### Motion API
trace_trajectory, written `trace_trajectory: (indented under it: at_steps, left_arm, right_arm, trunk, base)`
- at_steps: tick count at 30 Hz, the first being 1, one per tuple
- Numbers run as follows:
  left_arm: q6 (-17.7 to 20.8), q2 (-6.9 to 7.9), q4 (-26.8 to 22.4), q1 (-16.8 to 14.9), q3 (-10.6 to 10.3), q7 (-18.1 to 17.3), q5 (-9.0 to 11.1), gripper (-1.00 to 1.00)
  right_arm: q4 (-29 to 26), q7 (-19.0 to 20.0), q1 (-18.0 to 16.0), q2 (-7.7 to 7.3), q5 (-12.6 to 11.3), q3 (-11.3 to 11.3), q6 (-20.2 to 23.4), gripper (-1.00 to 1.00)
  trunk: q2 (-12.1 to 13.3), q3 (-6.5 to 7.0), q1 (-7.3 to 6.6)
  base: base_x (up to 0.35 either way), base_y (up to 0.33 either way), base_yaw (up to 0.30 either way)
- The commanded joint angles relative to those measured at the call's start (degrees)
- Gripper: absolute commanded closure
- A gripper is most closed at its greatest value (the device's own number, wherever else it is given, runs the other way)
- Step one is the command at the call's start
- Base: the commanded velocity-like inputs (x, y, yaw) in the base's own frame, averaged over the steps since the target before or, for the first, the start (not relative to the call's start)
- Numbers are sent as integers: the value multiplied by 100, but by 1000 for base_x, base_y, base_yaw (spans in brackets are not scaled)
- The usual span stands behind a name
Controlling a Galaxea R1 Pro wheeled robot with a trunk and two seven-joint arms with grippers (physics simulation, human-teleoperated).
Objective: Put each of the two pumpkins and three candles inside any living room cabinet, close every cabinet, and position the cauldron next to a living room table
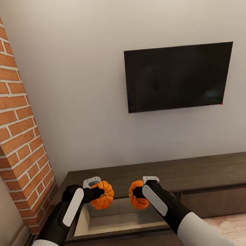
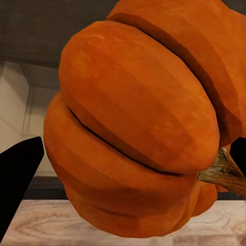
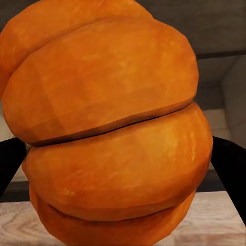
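The robot is standing in front of the long, low, dark-brown wooden cabinet [image 1: 203,173], whose flat top is running along the foot of the pale wall, and one wide drawer [image 1: 121,221] is standing pulled out toward it, showing its light beige wooden inside. Both arms are reaching out over that open drawer. The left gripper [image 1: 96,191] is clamping a round, ribbed orange pumpkin [image 1: 103,195] between its black fingers, holding it in the air above the drawer's far left corner; in the left wrist view the same pumpkin [image 2: 138,128] is bulging right up against the camera, its brown woody stem [image 2: 223,171] poking out sideways and one black finger [image 2: 18,179] showing at its edge. The right gripper [image 1: 140,192] is likewise squeezing the second round orange pumpkin [image 1: 137,200], hanging it over the drawer just beside the first (the two are near each other but not touching). In the right wrist view that pumpkin [image 3: 113,128] is sitting between two dark fingers [image 3: 230,174], with the drawer's pale interior and a strip of light wood floor [image 3: 15,225] behind it. Above the cabinet a flat black television screen [image 1: 178,76] is hanging on the wall, and to the cabinet's left a red brick column [image 1: 14,122] is rising.
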Motion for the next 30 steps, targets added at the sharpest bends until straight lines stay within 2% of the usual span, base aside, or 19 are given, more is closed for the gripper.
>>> trace_trajectory:
  at_steps: [1,24,30]
  left_arm:
    - [10,4,-8,-6,-19,91,49,100]
    - [1,-44,54,-7,-27,115,35,100]
    - [-12,-47,63,-7,-51,134,34,100]
  right_arm:
    - [-10,-54,-7,-6,-53,13,-5,100]
    - [-59,1,-6,-10,34,16,-90,100]
    - [-2,-2,-6,-10,32,13,-421,100]
  trunk:
    - [-45,-25,22]
    - [-968,-438,527]
    - [-1208,-545,659]
  base:
    - [0,0,0]
    - [0,0,0]
    - [0,0,0]
